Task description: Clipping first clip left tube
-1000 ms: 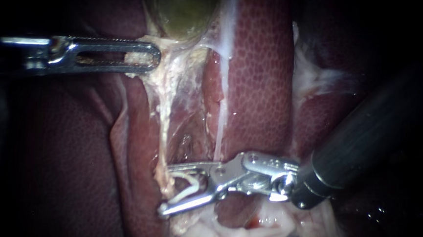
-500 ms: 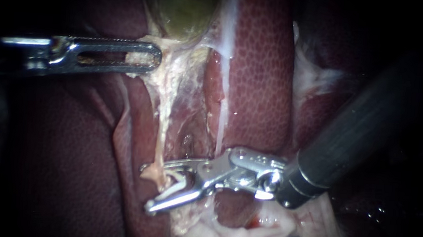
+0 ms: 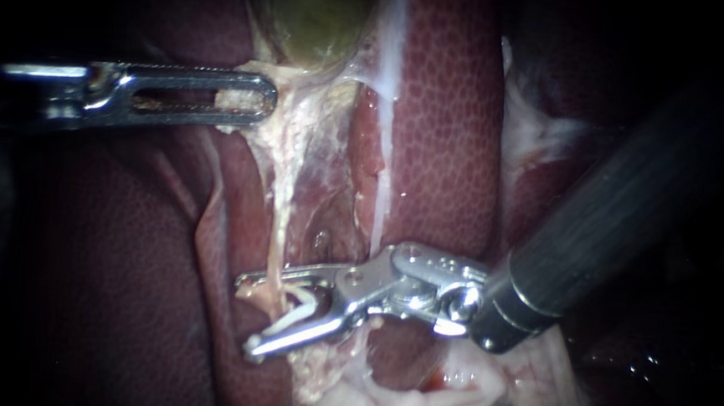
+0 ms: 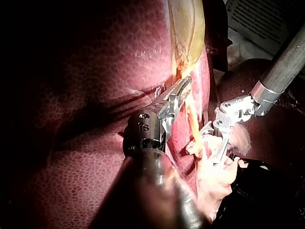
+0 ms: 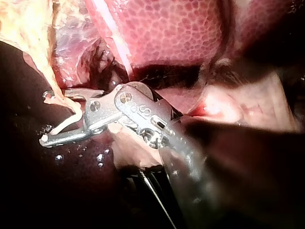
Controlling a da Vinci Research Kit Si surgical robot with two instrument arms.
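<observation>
My left instrument (image 3: 255, 102) comes in level from the left. Its slotted jaws are shut on pale tissue just under the green gallbladder (image 3: 315, 16), and they hold it taut. From there the left tube (image 3: 277, 223), a pale yellowish strand, runs down into my right instrument (image 3: 246, 315). Its jaws stand open with a white clip (image 3: 301, 312) seated between them, and the tube crosses the gap near the tips. The right wrist view shows the same: jaws (image 5: 45, 117) apart, clip (image 5: 66, 119) inside, tube (image 5: 47, 76) entering by the upper jaw. The left wrist view shows both instruments (image 4: 178, 93) (image 4: 221, 143).
A thinner whitish right tube (image 3: 376, 212) runs down the liver (image 3: 446, 133) just beside the right instrument's hinge. Dark liver lobe (image 3: 106, 280) lies under the left instrument. Pale fatty tissue (image 3: 417, 403) bunches below the right jaws. The right shaft (image 3: 613, 218) enters from the upper right.
My right instrument has slid left with its jaws open, so the jaws and clip now reach past the left tube and straddle it. The left instrument has held still.
</observation>
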